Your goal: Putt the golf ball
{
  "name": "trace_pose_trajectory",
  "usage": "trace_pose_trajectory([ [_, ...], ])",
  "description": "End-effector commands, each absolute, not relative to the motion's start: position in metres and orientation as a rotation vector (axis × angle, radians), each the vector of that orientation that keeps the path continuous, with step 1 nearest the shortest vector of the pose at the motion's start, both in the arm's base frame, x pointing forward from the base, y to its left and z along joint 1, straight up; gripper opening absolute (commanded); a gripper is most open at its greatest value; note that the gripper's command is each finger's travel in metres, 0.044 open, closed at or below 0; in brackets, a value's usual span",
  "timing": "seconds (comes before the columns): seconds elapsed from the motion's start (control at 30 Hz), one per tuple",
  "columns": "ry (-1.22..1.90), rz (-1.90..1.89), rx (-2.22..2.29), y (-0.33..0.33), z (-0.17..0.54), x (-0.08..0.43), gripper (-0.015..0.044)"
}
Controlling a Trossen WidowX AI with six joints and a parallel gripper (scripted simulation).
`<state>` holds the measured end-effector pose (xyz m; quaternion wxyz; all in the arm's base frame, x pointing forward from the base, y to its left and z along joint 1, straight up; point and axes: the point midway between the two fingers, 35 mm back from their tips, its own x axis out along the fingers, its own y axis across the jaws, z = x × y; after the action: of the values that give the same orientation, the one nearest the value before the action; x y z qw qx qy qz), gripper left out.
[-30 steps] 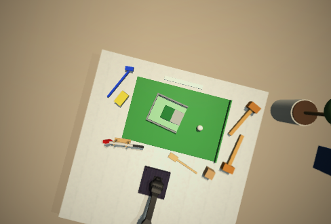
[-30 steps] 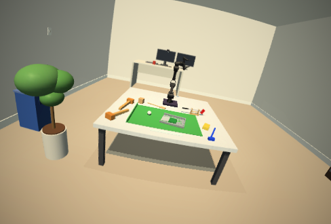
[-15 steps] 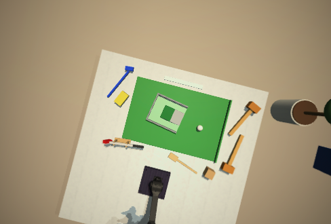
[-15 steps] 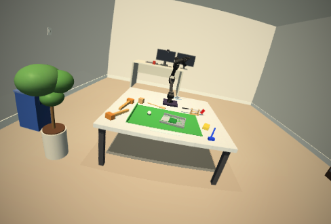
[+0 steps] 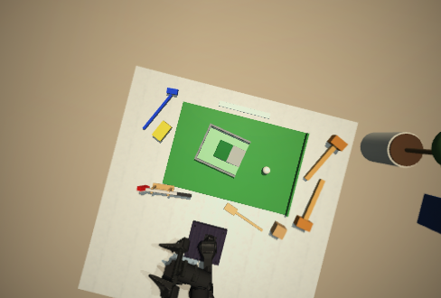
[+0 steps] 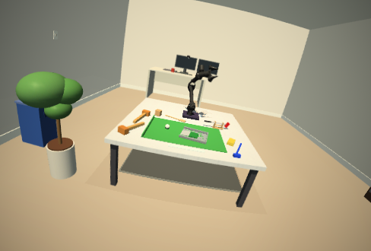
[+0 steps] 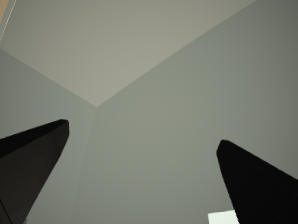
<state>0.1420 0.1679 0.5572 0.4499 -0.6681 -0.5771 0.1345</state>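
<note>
Wrist view: our gripper (image 7: 143,183) points up at wall and ceiling.
Jaws: wide apart, holding nothing.
Red putter (image 5: 164,190): on its stand, well below and apart from our jaws.
Golf ball (image 5: 266,170): unmoved on the turf, we judge.
Remaining: grasp, putt.

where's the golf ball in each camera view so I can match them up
Top: the golf ball lies on the green mat, right of the raised green.
Exterior: the ball lies on the mat's left part, left of the raised green.
Wrist: not in view; only walls and the open gripper.
Shared landmark: the raised green.
</note>
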Motion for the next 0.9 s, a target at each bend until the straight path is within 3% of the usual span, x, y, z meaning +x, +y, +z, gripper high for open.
trace_pose_trajectory([
  [0.0, -1.205, 0.566, -1.551, 0.187, 0.516, 0.190, 0.0440],
  [0.23, -0.721, 0.939, -1.373, 0.217, 0.416, 0.253, 0.0440],
  [0.43, -0.263, 1.181, -1.245, 0.233, 0.318, 0.274, 0.0440],
  [0.87, 0.864, 1.436, -1.108, 0.205, 0.122, 0.224, 0.0440],
])
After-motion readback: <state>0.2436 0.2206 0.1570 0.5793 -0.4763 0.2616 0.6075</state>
